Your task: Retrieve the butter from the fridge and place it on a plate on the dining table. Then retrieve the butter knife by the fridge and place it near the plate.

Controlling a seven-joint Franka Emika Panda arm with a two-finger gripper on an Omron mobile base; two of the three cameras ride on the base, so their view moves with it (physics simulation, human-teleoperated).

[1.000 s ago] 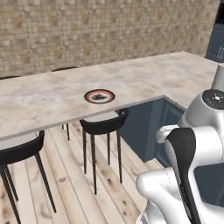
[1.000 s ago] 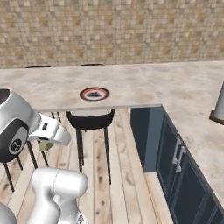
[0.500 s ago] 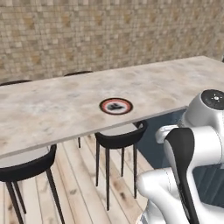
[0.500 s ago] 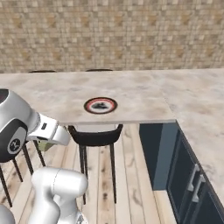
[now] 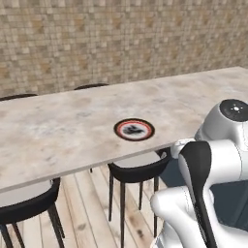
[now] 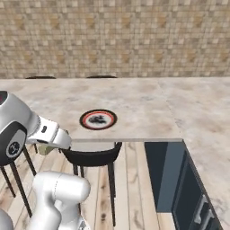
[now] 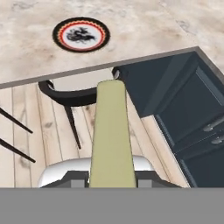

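Since a second ago the whole scene has slid across both base views, which we take as the base driving toward the dining table (image 5: 58,131), not the things moving: the plate (image 5: 134,129) now sits nearer the middle of the picture and looks larger. In the left base view the plate lies close to the table's near edge, just above a black stool (image 5: 138,169), a handy spot for a reach from this side. In the right base view we see the same plate (image 6: 98,119) ahead of the folded arm, with a sliver of pale yellow butter (image 6: 44,148) under the wrist; carrying it tucked low probably keeps it steady while driving. In the hand view the butter (image 7: 112,135) runs lengthwise up from the gripper (image 7: 112,180), whose jaws are pinched narrowly on its near end, and it points toward the plate (image 7: 81,34). We judge that the butter hangs short of the table, over the floor.
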